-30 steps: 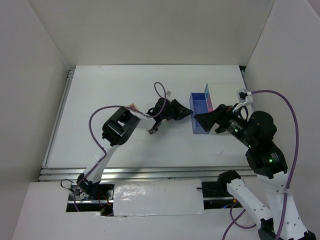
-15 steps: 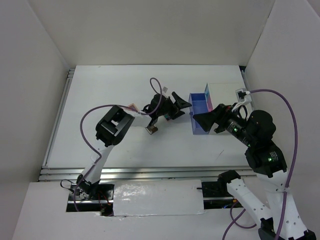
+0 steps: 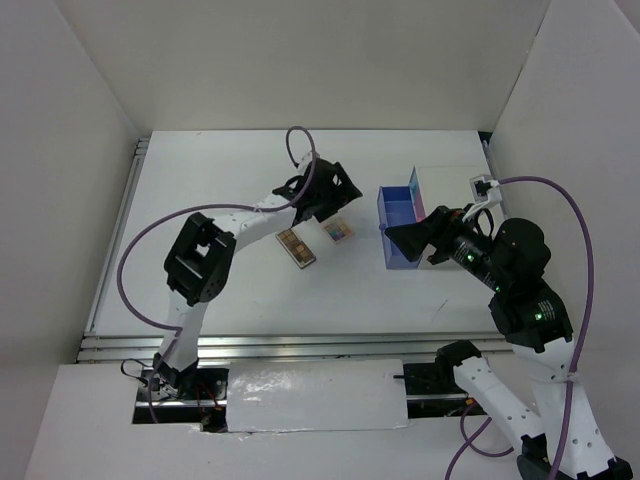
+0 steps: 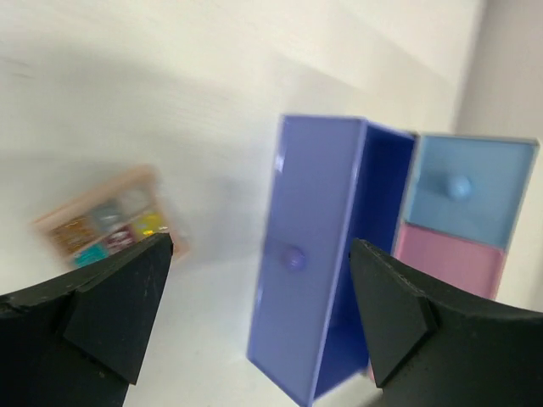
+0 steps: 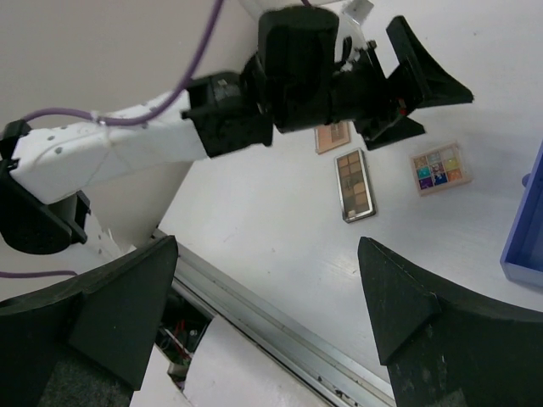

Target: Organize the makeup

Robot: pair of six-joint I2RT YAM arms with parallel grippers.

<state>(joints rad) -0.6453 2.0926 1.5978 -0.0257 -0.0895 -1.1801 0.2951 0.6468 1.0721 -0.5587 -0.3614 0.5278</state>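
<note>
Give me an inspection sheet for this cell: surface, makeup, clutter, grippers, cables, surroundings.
Surface: white table, no spills seen.
Job's things: three palettes lying flat and apart: dark palette, colourful palette, pink palette partly behind the left gripper. Other makeup not seen.
Clutter: nothing seen.
Storage: purple drawer pulled out, nothing seen inside; drawer box with its blue and pink drawers shut.
Grippers: left gripper open, empty, above the palettes; right gripper open, empty, by the purple drawer.
Cables: left cable and right cable, purple, looping clear of the palettes.
Surroundings: white walls; metal rail along the near edge.
</note>
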